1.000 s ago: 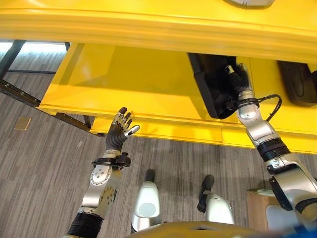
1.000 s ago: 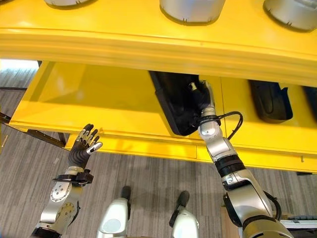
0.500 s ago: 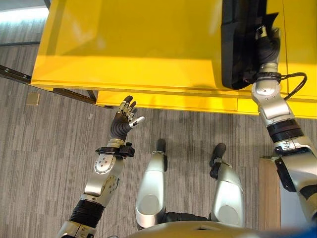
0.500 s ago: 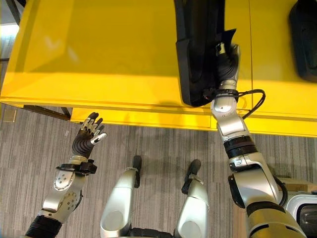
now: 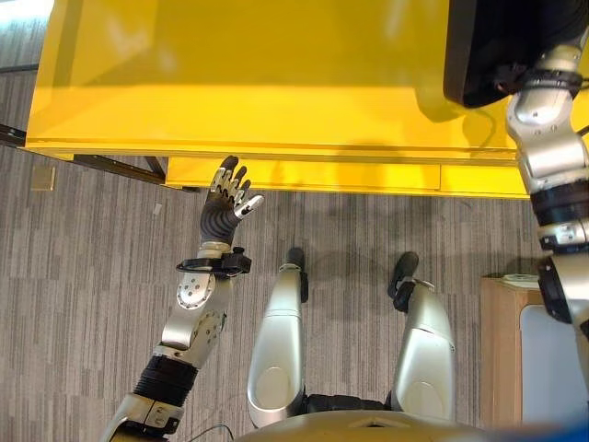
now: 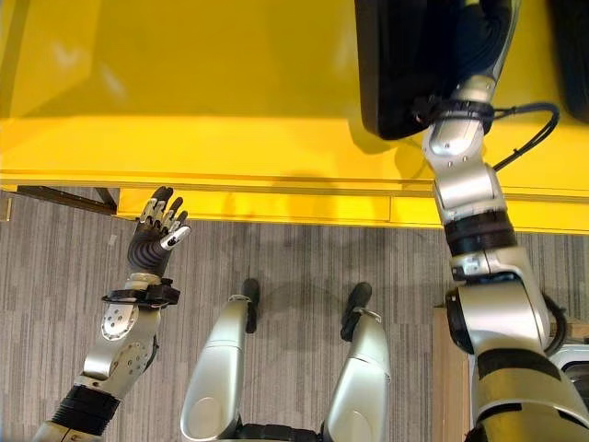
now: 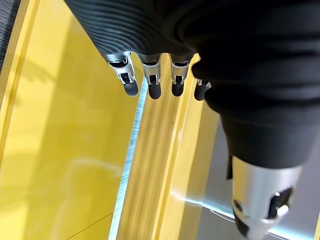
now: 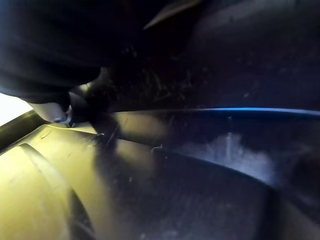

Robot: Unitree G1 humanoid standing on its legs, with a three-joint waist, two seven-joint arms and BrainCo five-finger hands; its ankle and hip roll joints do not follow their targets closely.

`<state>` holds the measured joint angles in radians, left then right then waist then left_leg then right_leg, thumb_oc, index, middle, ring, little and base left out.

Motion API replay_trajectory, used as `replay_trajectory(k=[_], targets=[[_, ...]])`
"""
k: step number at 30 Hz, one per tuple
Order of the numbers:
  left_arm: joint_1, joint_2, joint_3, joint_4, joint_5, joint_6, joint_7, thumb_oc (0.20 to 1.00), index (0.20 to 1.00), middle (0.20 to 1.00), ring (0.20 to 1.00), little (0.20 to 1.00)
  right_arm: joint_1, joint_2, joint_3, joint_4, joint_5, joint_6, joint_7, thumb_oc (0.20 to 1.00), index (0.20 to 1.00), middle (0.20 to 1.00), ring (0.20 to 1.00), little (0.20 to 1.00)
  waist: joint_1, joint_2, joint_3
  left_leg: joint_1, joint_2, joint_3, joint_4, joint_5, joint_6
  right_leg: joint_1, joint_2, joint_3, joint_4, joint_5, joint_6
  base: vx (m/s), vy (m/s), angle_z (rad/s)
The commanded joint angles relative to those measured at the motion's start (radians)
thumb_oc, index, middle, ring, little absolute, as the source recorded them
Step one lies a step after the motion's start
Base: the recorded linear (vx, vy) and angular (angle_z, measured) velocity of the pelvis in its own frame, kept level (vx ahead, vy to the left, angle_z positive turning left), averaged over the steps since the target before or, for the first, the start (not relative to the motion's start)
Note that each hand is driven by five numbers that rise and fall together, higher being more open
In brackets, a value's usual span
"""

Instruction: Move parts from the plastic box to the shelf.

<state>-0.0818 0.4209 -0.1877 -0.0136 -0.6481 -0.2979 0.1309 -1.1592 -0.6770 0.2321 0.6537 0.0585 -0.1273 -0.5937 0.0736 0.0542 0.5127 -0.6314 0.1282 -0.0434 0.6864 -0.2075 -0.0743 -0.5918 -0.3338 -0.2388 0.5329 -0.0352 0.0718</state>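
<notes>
A large black plastic part (image 6: 396, 64) lies on the yellow shelf (image 5: 230, 83), back from its front edge. My right hand (image 6: 479, 41) reaches over that edge and lies against the part's right side. Its fingers are lost against the dark plastic, also in the right wrist view, where the black part (image 8: 210, 165) is very close. My left hand (image 5: 224, 207) is raised just below the shelf's front lip, open, with straight fingers (image 7: 150, 85) and nothing in it.
A second black part (image 6: 572, 37) lies further right on the shelf. A brown box (image 5: 502, 350) holding something white stands on the grey carpet at the lower right. A dark frame bar (image 5: 110, 164) runs under the shelf's left end.
The camera has tilted down, so the whole picture has shifted. The black part now sits further back from the shelf's front edge, with my right hand still at it. The left hand stays raised and open.
</notes>
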Motion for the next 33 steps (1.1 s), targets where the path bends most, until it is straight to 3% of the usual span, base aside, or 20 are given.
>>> replay_trajectory(k=[1,11,12,13,15,16,17,18,20,21,33], targets=[[0.056,0.054,-0.04,-0.096,-0.016,-0.06,-0.009,1.0,1.0,1.0,1.0,1.0,-0.112,-0.041,0.024,0.047,0.062,-0.044,-0.017,0.2,0.2,0.2,0.2,0.2,0.013,-0.027,-0.097,0.024,0.019,0.013,-0.104,0.072,-0.012,0.027,-0.089,0.086,0.135,-0.072,0.073,0.0,0.01,-0.05],[0.034,0.077,-0.062,-0.111,-0.039,-0.055,0.004,1.0,1.0,1.0,1.0,1.0,-0.292,0.037,0.084,0.299,0.33,-0.086,0.017,0.2,0.2,0.2,0.2,0.2,0.026,-0.034,-0.103,0.012,0.014,0.008,-0.104,0.072,-0.015,0.027,-0.083,0.079,0.128,-0.073,0.071,0.01,0.0,0.0],[0.034,0.082,-0.064,-0.111,-0.04,-0.054,0.003,1.0,1.0,1.0,1.0,1.0,-0.304,0.039,0.097,0.316,0.34,-0.083,0.026,0.2,0.2,0.2,0.2,0.2,0.03,-0.036,-0.108,0.022,0.017,0.005,-0.099,0.045,-0.02,0.037,-0.082,0.079,0.136,-0.098,0.081,0.03,-0.011,0.01],[0.03,0.083,-0.068,-0.111,-0.046,-0.052,0.003,1.0,1.0,1.0,1.0,1.0,-0.331,0.048,0.112,0.343,0.368,-0.086,0.031,0.2,0.2,0.2,0.2,0.2,0.033,-0.036,-0.104,0.011,0.013,0.006,-0.105,0.072,-0.015,0.029,-0.083,0.075,0.128,-0.076,0.072,0.0,0.0,0.0],[0.027,0.084,-0.069,-0.112,-0.048,-0.052,0.003,1.0,1.0,1.0,1.0,1.0,-0.344,0.056,0.117,0.358,0.386,-0.088,0.038,0.2,0.2,0.2,0.2,0.2,0.034,-0.036,-0.104,0.009,0.013,0.006,-0.106,0.073,-0.015,0.03,-0.083,0.073,0.127,-0.076,0.072,0.01,-0.004,0.0],[0.025,0.085,-0.073,-0.111,-0.05,-0.05,0.005,1.0,1.0,1.0,1.0,1.0,-0.347,0.066,0.115,0.364,0.407,-0.091,0.043,0.2,0.2,0.2,0.2,0.2,0.036,-0.037,-0.108,0.018,0.015,0.002,-0.102,0.048,-0.021,0.039,-0.08,0.076,0.135,-0.1,0.081,0.0,0.0,0.0],[0.022,0.085,-0.076,-0.113,-0.051,-0.05,0.006,1.0,1.0,1.0,1.0,1.0,-0.349,0.075,0.106,0.38,0.439,-0.098,0.046,0.2,0.2,0.2,0.2,0.2,0.038,-0.037,-0.104,0.007,0.011,0.002,-0.106,0.074,-0.015,0.03,-0.081,0.071,0.13,-0.078,0.072,0.1,-0.029,0.03],[0.019,0.085,-0.079,-0.112,-0.053,-0.049,0.008,1.0,1.0,1.0,1.0,1.0,-0.353,0.087,0.103,0.388,0.469,-0.102,0.05,0.2,0.2,0.2,0.2,0.2,0.039,-0.038,-0.108,0.016,0.013,0.0,-0.102,0.049,-0.021,0.04,-0.079,0.074,0.137,-0.1,0.08,-0.07,0.005,0.04],[0.016,0.085,-0.083,-0.11,-0.052,-0.047,0.009,1.0,1.0,1.0,1.0,1.0,-0.357,0.099,0.099,0.403,0.495,-0.107,0.056,0.2,0.2,0.2,0.2,0.2,0.041,-0.038,-0.101,0.006,0.01,0.001,-0.105,0.075,-0.015,0.033,-0.08,0.069,0.13,-0.078,0.071,0.01,-0.003,0.02],[0.006,0.09,-0.091,-0.104,-0.051,-0.041,0.012,1.0,1.0,1.0,1.0,1.0,-0.359,0.128,0.094,0.444,0.559,-0.107,0.073,0.2,0.2,0.2,0.2,0.2,0.047,-0.041,-0.101,0.018,0.011,-0.003,-0.1,0.047,-0.021,0.048,-0.077,0.071,0.136,-0.103,0.079,0.1,-0.024,0.01],[-0.014,0.103,-0.1,-0.107,-0.031,-0.045,0.035,1.0,1.0,1.0,1.0,1.0,-0.357,0.171,0.167,0.593,0.479,-0.038,0.112,0.2,0.2,0.2,0.2,0.2,0.059,-0.039,-0.072,0.008,0.008,-0.004,-0.093,0.05,-0.02,0.05,-0.072,0.07,0.136,-0.104,0.075,0.01,-0.002,0.0]])
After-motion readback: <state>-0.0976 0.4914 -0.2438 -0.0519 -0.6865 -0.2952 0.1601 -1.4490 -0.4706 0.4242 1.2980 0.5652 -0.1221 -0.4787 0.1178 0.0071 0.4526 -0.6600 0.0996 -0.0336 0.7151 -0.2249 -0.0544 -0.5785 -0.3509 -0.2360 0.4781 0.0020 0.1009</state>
